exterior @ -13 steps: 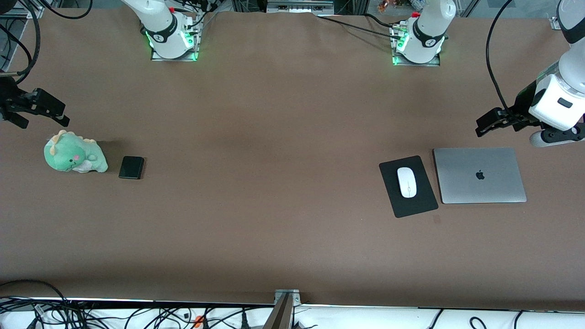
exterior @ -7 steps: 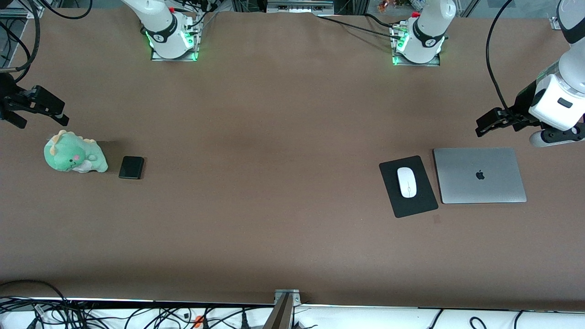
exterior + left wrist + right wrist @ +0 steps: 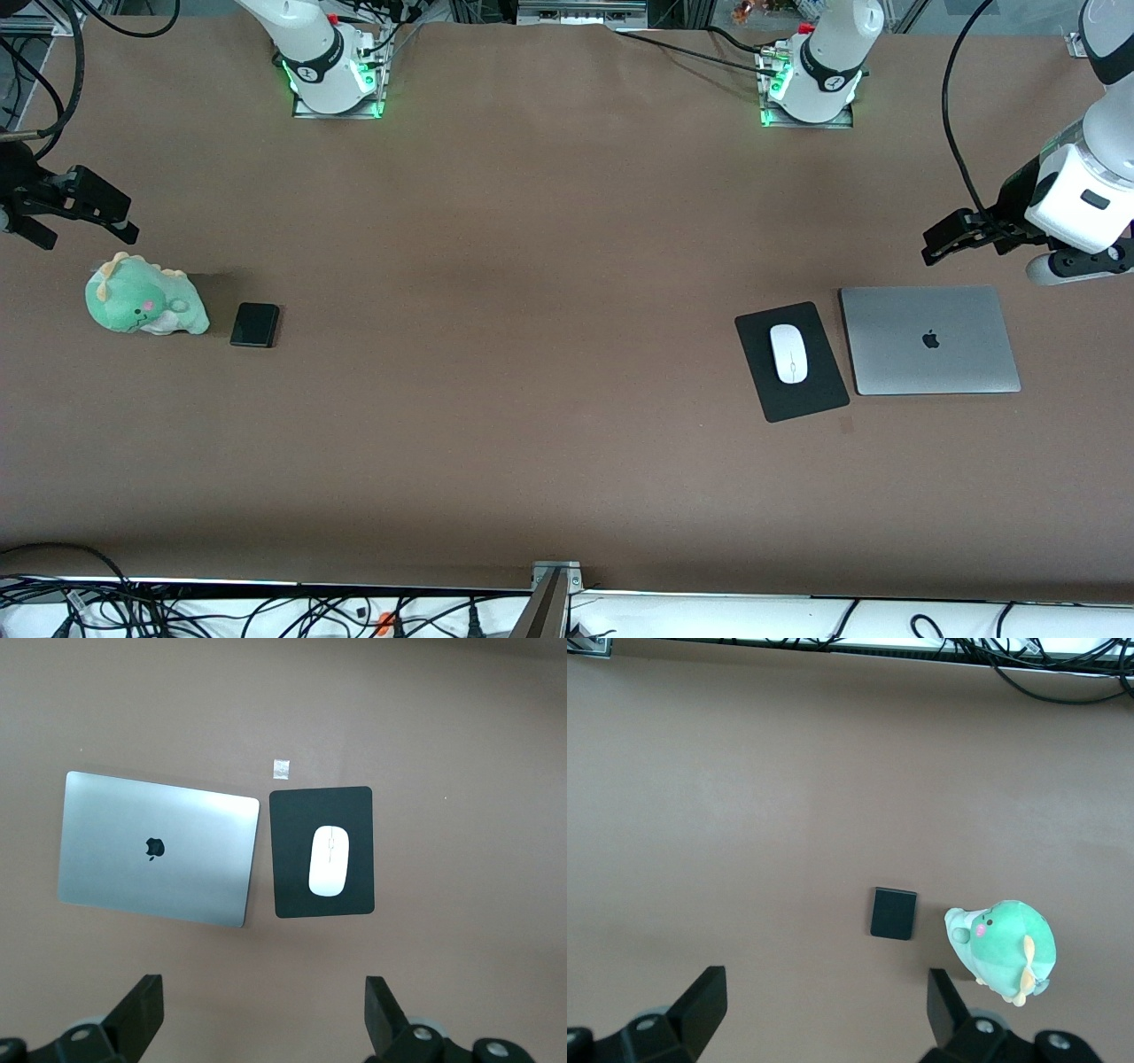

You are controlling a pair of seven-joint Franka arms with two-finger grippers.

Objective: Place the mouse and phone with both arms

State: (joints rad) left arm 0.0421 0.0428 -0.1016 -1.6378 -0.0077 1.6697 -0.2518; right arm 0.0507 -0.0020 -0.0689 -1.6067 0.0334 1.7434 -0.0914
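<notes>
The white mouse (image 3: pixel 788 353) lies on a black mouse pad (image 3: pixel 815 394) beside a closed silver laptop (image 3: pixel 928 339). It also shows in the left wrist view (image 3: pixel 329 860). The black phone (image 3: pixel 254 324) lies flat beside a green plush dinosaur (image 3: pixel 142 301) at the right arm's end. It also shows in the right wrist view (image 3: pixel 893 913). My left gripper (image 3: pixel 935 250) hangs open and empty over bare table by the laptop (image 3: pixel 158 848). In its wrist view it (image 3: pixel 263 1014) holds nothing. My right gripper (image 3: pixel 89 237) hangs open and empty over the table by the plush (image 3: pixel 1005 948). In its wrist view it (image 3: pixel 824 1010) holds nothing.
The mouse pad (image 3: pixel 292 824) lies edge to edge with the laptop. A small pale tape mark (image 3: pixel 282 768) is on the brown table close to the pad. Cables hang along the table edge nearest the front camera (image 3: pixel 266 611).
My right gripper has shifted slightly above the plush. The left arm, mouse and phone have not moved.
</notes>
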